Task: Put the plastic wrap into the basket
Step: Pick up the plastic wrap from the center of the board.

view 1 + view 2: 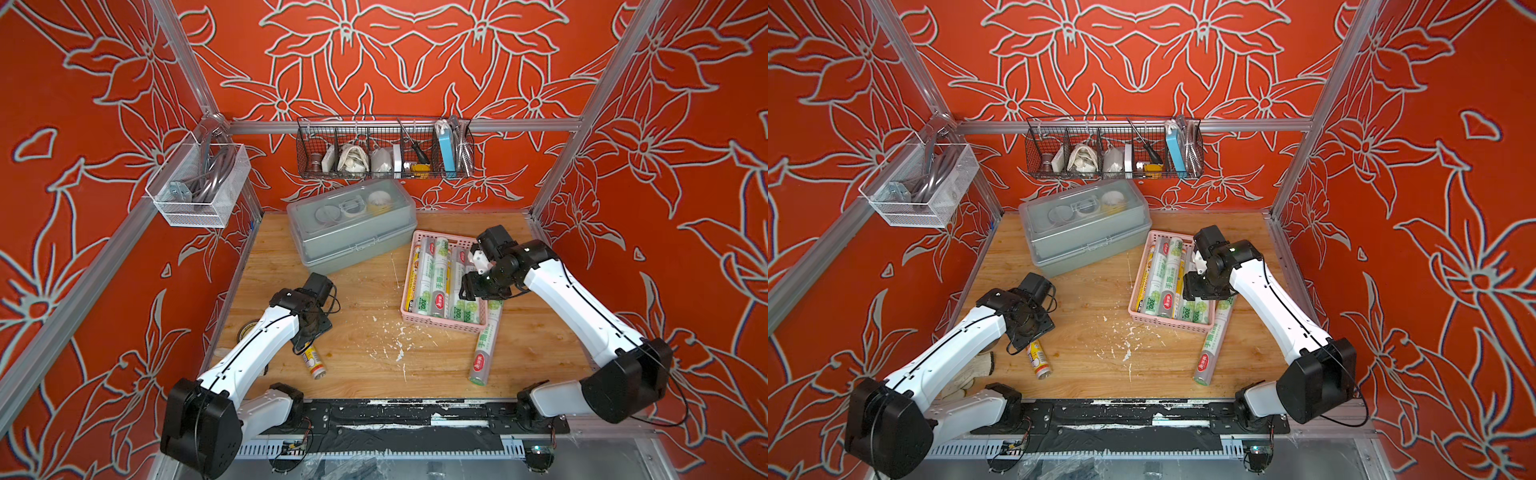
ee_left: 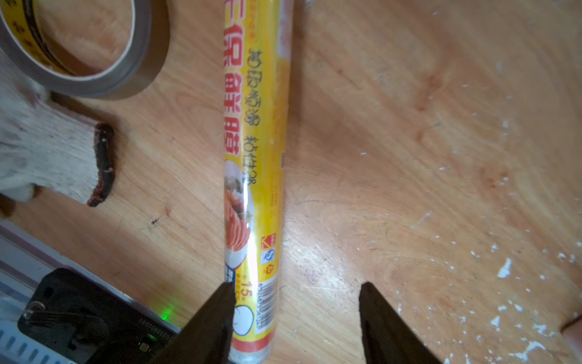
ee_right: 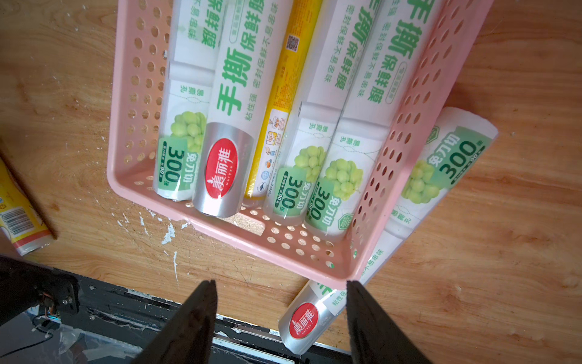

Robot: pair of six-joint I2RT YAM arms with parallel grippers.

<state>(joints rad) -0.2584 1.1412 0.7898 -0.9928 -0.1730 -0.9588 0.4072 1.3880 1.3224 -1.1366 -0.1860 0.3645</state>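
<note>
The pink basket (image 1: pixel 440 323) (image 1: pixel 1167 325) (image 3: pixel 220 230) stands on the right of the wooden table. Several plastic wrap rolls (image 1: pixel 440 274) (image 1: pixel 1169 278) (image 3: pixel 226 94) lie side by side in it. One white-green roll (image 1: pixel 486 345) (image 1: pixel 1210 345) (image 3: pixel 441 170) lies on the table, partly under the basket's right side. A yellow roll (image 1: pixel 312 361) (image 1: pixel 1038 359) (image 2: pixel 255 157) lies front left. My left gripper (image 2: pixel 296 285) is open over that roll's end, which sits close to one finger. My right gripper (image 3: pixel 280 282) hangs open and empty above the basket's front right corner.
A grey lidded box (image 1: pixel 353 232) stands at the back. A brown tape ring (image 2: pixel 88 63) and a knit glove (image 2: pixel 47 157) lie by the left arm. A black wire basket (image 1: pixel 386 149) and a white mesh basket (image 1: pixel 199 187) hang on the walls.
</note>
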